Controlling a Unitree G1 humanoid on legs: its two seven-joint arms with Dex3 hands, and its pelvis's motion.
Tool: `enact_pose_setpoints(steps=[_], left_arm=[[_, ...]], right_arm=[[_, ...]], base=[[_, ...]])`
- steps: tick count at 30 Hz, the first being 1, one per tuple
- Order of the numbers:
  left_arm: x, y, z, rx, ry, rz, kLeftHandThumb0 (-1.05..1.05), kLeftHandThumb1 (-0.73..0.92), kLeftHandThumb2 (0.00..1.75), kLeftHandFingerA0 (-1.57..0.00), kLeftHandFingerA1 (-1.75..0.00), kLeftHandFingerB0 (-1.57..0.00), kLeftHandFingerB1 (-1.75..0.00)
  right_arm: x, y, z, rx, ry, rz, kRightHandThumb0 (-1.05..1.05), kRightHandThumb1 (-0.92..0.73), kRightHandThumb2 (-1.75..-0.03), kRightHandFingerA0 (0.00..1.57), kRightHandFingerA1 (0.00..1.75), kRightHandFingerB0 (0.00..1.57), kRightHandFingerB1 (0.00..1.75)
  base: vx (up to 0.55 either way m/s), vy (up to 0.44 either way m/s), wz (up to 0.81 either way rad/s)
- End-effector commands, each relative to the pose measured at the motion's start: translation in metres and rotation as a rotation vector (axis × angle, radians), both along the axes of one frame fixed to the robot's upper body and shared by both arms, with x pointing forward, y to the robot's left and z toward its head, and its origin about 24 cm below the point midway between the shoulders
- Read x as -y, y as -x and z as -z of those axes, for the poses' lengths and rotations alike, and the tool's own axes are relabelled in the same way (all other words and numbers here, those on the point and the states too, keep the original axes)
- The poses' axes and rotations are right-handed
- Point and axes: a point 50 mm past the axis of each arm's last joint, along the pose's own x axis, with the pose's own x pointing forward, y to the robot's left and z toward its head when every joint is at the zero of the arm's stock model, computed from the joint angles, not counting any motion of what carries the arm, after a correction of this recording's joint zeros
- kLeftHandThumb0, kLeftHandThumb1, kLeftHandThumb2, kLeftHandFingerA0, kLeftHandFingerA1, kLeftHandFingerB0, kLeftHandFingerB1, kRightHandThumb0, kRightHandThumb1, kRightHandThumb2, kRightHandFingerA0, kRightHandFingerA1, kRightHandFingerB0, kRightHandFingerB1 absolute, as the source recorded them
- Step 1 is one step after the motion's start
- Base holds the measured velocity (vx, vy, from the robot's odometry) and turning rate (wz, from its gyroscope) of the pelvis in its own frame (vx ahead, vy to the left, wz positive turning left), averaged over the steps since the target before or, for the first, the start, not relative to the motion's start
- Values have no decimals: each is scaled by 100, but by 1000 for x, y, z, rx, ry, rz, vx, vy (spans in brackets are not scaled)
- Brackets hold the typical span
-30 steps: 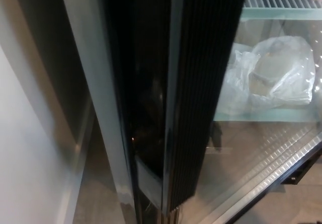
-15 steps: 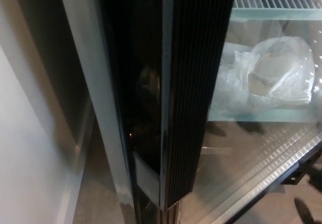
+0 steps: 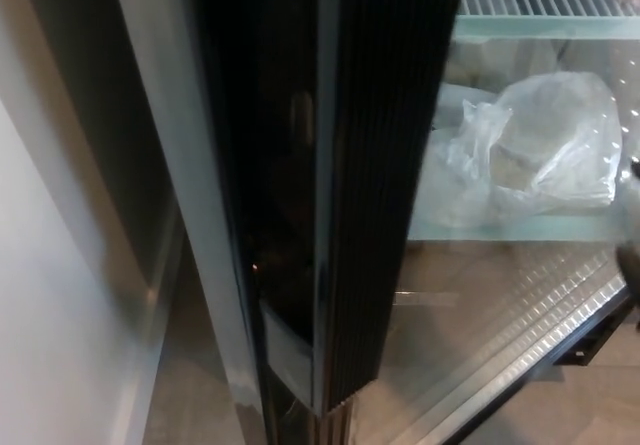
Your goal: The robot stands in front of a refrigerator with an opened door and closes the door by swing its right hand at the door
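Right hand (image 3: 630,255) blurred at edge, grip unclear; one door (image 3: 385,185), one bag (image 3: 545,145).

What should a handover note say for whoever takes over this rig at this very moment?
Left hand: not in view.
Right hand: only a dark blur at the picture's right edge; fingers unreadable.
Refrigerator door: black ribbed edge faces the camera, glass pane to its right.
Plastic bag lies on the shelf behind the glass.
Done: nothing certain.
Left: swing the door further open with the right hand.
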Motion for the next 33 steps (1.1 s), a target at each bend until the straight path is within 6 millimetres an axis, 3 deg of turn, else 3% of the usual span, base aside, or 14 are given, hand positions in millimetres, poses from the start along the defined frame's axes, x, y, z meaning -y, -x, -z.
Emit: enact_pose_setpoints(steps=[1, 11, 12, 13, 14, 15, 16, 21, 24, 25, 27, 33], left_arm=[[-8, 14, 2, -28, -25, -12, -39, 73, 61, -47, -38, -42, -35], [-7, 8, 0, -23, -22, 8, -40, 73, 62, -46, -37, -41, -35], [-6, 8, 0, -20, -23, 9, -40, 73, 62, -49, -39, -45, -37], [-6, 7, 0, -16, -24, 10, -40, 73, 62, -49, -39, -45, -37], [-6, 7, 0, -14, -24, 12, -40, 74, 62, -50, -40, -46, -37], [-6, 7, -1, -13, -23, 15, -40, 74, 62, -50, -40, -46, -37], [-6, 7, -1, -13, -23, 17, -40, 73, 62, -49, -39, -44, -37], [-5, 4, -1, -8, -17, 13, -40, 73, 61, -48, -39, -45, -37], [-4, 5, 0, -9, -14, 10, -40, 74, 62, -50, -39, -46, -37], [-4, 6, 0, -7, -10, 7, -39, 73, 61, -49, -39, -45, -37], [-5, 6, 0, -2, -3, 2, -39, 72, 62, -50, -40, -46, -38], [-4, 2, -1, 1, -2, -2, -39, 73, 61, -49, -39, -44, -37]], right_arm=[[-69, 109, -182, 1175, 221, -162, -60, -71, -62, 37, 35, 41, 34], [-68, 112, -187, 1183, 222, -146, -60, -71, -62, 37, 35, 41, 34], [-88, 65, -185, 1029, 333, -169, -62, -92, -73, 0, 14, 4, 23], [-127, 12, -169, 837, 550, -233, -62, -92, -73, 0, 14, 4, 23], [-140, -8, -160, 759, 627, -252, -68, -77, -106, 0, 20, 7, 27], [-146, -20, -154, 708, 661, -254, -68, -77, -106, 0, 20, 7, 27], [-150, -30, -149, 654, 694, -255, -63, -92, -72, 0, 13, 11, 22], [-155, -89, -116, 383, 838, -217, -62, -89, -70, 1, 17, 11, 23], [-153, -109, -103, 313, 870, -196, -64, -91, -67, 7, 27, 14, 27], [-150, -121, -94, 238, 883, -191, -63, -90, -70, 5, 19, 12, 23], [-140, -151, -65, 49, 916, -154, -66, -91, -70, 6, 19, 14, 25], [-123, -179, -43, -195, 993, -68, -70, -92, -67, 4, 25, 11, 26]], base=[[0, 0, 0], [0, 0, 0], [0, 0, 0], [0, 0, 0], [0, 0, 0], [0, 0, 0], [0, 0, 0], [0, 0, 0], [0, 0, 0], [0, 0, 0], [0, 0, 0], [0, 0, 0]])
